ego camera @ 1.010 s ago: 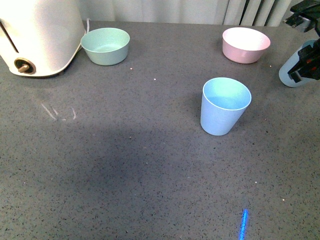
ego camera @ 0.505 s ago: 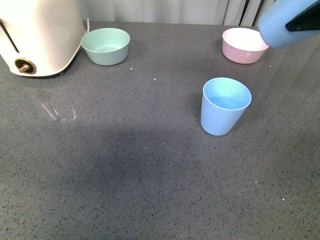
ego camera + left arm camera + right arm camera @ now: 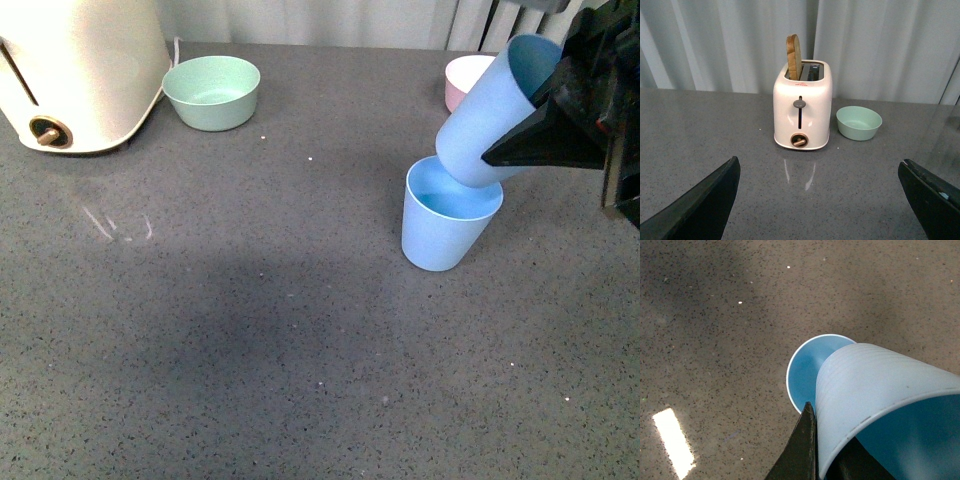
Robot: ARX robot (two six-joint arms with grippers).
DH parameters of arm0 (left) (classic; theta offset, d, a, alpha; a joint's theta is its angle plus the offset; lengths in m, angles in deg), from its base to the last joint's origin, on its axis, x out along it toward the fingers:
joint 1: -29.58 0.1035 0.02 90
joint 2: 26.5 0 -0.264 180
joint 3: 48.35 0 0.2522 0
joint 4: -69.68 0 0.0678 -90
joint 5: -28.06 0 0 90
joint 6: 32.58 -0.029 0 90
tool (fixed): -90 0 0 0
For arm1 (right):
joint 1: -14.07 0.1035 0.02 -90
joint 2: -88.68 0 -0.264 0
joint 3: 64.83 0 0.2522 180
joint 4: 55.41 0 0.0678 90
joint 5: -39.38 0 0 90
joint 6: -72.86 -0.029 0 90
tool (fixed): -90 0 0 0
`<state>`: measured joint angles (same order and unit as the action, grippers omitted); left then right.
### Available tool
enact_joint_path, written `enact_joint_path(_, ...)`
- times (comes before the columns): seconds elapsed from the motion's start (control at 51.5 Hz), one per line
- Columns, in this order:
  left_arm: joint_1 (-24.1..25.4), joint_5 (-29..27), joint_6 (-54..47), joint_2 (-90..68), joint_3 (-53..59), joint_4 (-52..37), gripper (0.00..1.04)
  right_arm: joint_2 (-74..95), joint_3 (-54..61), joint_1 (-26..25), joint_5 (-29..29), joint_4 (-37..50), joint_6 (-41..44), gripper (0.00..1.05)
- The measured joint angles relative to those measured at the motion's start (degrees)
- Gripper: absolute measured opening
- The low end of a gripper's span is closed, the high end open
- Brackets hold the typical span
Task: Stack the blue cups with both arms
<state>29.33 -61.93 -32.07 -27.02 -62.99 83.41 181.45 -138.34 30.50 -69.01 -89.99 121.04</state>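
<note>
1. Two blue cups: standing cup sits on the counter; held cup tilts over its mouth, pinched by the right gripper.
2. Straighten it, centre, lower, then release.

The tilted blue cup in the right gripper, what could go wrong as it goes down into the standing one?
1. The held cup is tilted in the right gripper, with its base off-centre over the standing cup. If lowered like this, it may catch the rim and tip or shove that cup.
2. Nothing steadies the standing cup. The left gripper is open, and the left wrist view shows the toaster but no cup.
</note>
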Motion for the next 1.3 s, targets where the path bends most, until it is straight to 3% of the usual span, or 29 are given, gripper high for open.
enact_joint_path(0.408,0.0,0.0,0.0,0.0,0.0,0.0,0.96,5.49,0.02,1.42,2.19,3.5,0.57,0.03)
enact_joint_path(0.583,0.0,-0.02,0.0,0.0,0.0,0.0,0.96,6.1,0.0,1.62,2.1,4.28,-0.35,0.27)
enact_joint_path(0.718,0.0,0.0,0.0,0.0,0.0,0.0,0.96,6.03,-0.26,0.92,1.27,5.38,-1.79,0.53)
enact_joint_path(0.893,0.0,0.0,0.0,0.0,0.0,0.0,0.96,0.17,-0.02,-4.68,-4.04,10.56,-7.96,0.9)
enact_joint_path(0.951,0.0,0.0,0.0,0.0,0.0,0.0,0.96,-2.1,0.68,-6.34,-5.4,12.76,-10.12,0.96)
enact_joint_path(1.107,0.0,0.0,0.0,0.0,0.0,0.0,0.96,-12.35,7.52,-12.0,-6.8,21.35,-17.66,0.96)
enact_joint_path(1.243,0.0,-0.02,0.0,0.0,0.0,0.0,0.96,-21.55,15.54,-13.73,-5.49,28.06,-21.68,0.96)
enact_joint_path(1.262,0.0,0.0,0.0,0.0,0.0,0.0,0.96,-22.34,16.63,-13.4,-4.13,29.94,-22.97,0.94)
enact_joint_path(1.301,0.0,0.0,0.0,0.0,0.0,0.0,0.96,-23.76,20.06,-12.22,5.57,38.29,-27.32,0.88)
